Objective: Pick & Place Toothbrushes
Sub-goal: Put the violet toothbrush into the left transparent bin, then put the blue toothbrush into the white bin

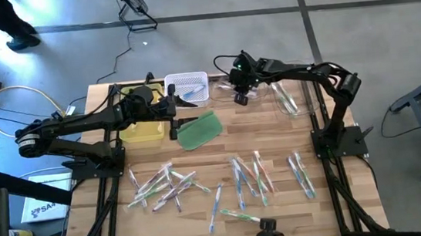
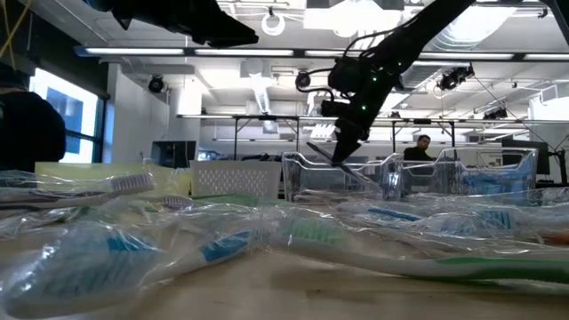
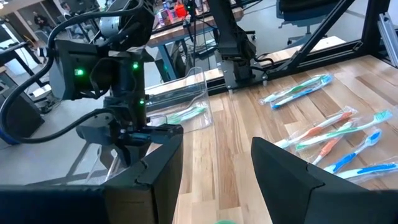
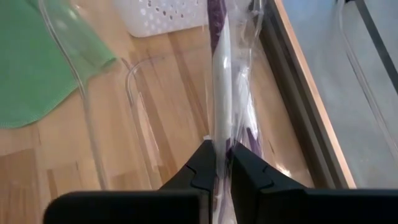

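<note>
Purple-white wrapped toothbrush (image 4: 222,93) pinched in right hand (image 4: 219,163), above clear bin (image 1: 227,88)

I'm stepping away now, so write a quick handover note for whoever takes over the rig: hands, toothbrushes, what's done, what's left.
Right hand: shut on a wrapped purple toothbrush, held over the clear bins at the table's far edge.
Left hand: open, empty, waiting by the white basket and the green pad.
Done: one toothbrush in the basket, some in the clear bin.
Left: release this one, then clear the loose toothbrushes scattered across the near half of the table.
</note>
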You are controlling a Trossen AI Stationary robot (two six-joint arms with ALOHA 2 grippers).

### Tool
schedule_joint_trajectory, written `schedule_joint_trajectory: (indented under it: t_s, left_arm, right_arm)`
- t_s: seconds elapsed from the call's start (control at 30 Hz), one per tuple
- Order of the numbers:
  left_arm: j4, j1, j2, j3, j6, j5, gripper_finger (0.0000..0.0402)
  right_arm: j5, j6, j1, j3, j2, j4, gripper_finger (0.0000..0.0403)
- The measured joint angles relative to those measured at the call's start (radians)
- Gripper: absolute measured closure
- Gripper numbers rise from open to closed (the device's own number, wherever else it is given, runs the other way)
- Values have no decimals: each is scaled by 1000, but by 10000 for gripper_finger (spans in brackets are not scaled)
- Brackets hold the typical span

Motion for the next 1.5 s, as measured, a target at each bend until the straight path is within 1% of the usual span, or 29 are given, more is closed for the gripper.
schedule_joint_trajectory:
  t_s: [0.07,0.23,0.3,0.4,0.5,0.6,0.7,0.77,0.93,1.0,1.07,1.13,1.23,1.33,1.4,1.5]
  left_arm:
    - [0,0,0,0,0,0,217]
    - [0,0,0,0,0,0,217]
    - [0,0,0,0,0,0,217]
    - [0,0,0,0,0,0,217]
    - [0,0,0,0,0,1,217]
    - [0,0,0,0,0,10,217]
    - [0,0,0,0,0,14,217]
    - [0,0,0,0,0,14,217]
    - [0,0,0,0,32,14,217]
    - [0,0,0,0,55,14,217]
    - [-1,0,0,0,57,14,217]
    - [-1,0,0,0,54,15,217]
    - [-1,0,0,0,53,15,217]
    - [-7,0,0,0,53,15,217]
    - [-11,0,0,0,53,15,217]
    - [-33,0,0,0,53,15,217]
  right_arm:
    - [2,0,4,0,0,8,353]
    - [5,0,15,0,0,32,269]
    - [31,0,18,0,0,44,245]
    - [73,-6,24,0,0,54,228]
    - [82,-8,24,0,-6,46,225]
    - [79,-8,34,0,-26,29,233]
    - [49,-8,54,0,-77,6,260]
    - [35,-8,72,0,-125,0,288]
    - [-15,-8,98,0,-254,-12,371]
    - [-38,-8,101,0,-301,-26,392]
    - [-63,-8,101,0,-341,-42,395]
    - [-114,-3,97,0,-375,-74,397]
    - [-234,12,80,-8,-414,-111,400]
    - [-349,49,59,-81,-458,-65,401]
    - [-364,89,58,-159,-490,20,401]
    - [-310,170,63,-286,-550,157,401]
